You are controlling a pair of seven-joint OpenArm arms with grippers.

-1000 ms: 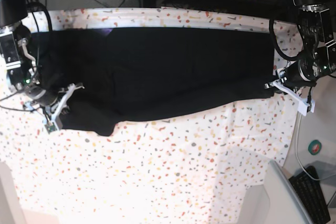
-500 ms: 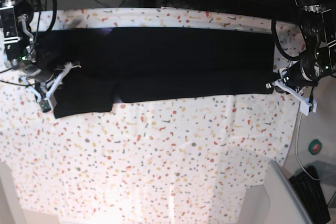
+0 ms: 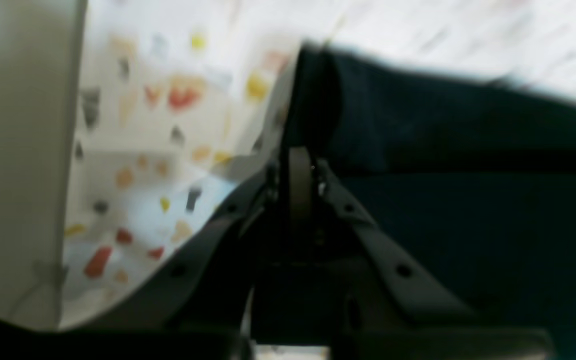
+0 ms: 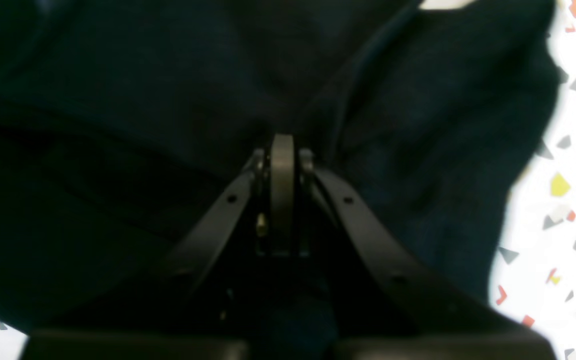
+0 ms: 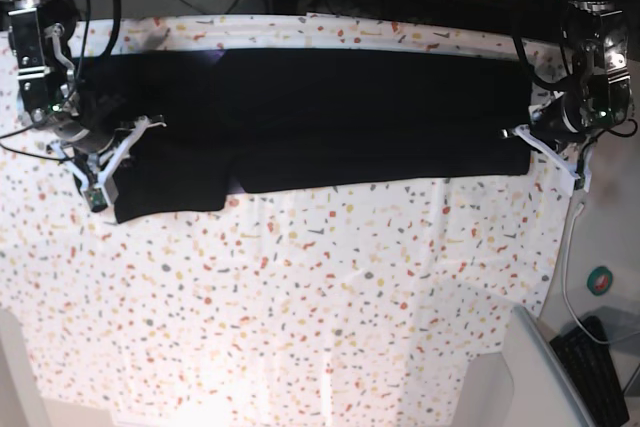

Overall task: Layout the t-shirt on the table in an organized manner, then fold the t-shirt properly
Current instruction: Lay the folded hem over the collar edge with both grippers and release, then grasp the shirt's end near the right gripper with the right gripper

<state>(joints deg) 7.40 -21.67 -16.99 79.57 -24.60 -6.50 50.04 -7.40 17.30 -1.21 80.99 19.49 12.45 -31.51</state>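
The left wrist view is blurred throughout, so the shirt's (image 3: 468,200) weave and the table's (image 3: 168,100) flecks smear. In the right wrist view the shirt (image 4: 118,100) fills most of the picture, its folds too dark to separate, and it runs off the top and left edges. In the base view the print and label cannot be made out on the shirt (image 5: 350,117).

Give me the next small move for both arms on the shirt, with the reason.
Probably lower both ends onto the table and release. The t-shirt lies stretched in a long band along the far edge, the left gripper and right gripper each shut on an end, so the fold looks laid.
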